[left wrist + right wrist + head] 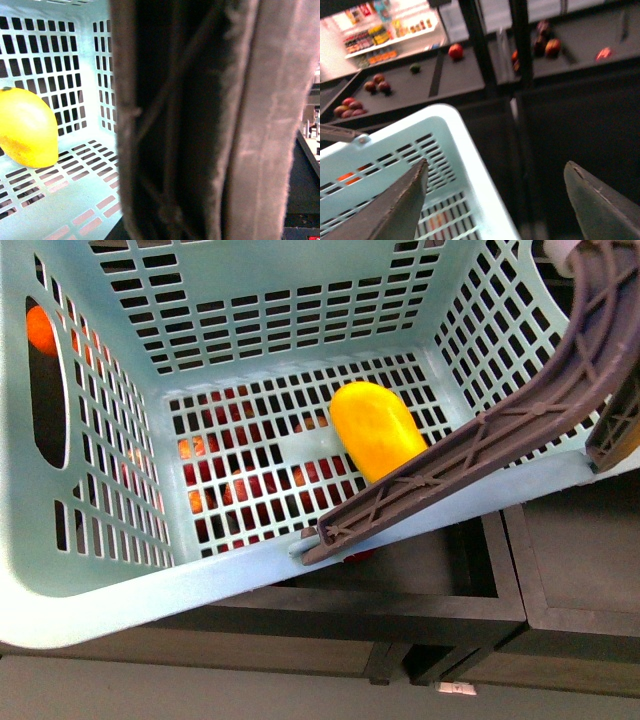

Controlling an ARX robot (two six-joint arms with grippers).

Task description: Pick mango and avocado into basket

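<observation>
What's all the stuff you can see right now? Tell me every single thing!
basket: one, light teal, tilted, fills the front view.
mango: one, bright yellow, lying on the basket's floor.
handle: one, dark brown, crossing the basket's near right corner.
red and orange fruits: several, seen through the slots, under the basket.
dark trays: at least two, black-brown, below the basket.
reddish fruits: several, on far dark trays in the right wrist view.
avocado: none that I can make out.
right gripper: one, dark fingers wide apart, holding nothing, by the basket's rim.
left gripper: not in view.
</observation>
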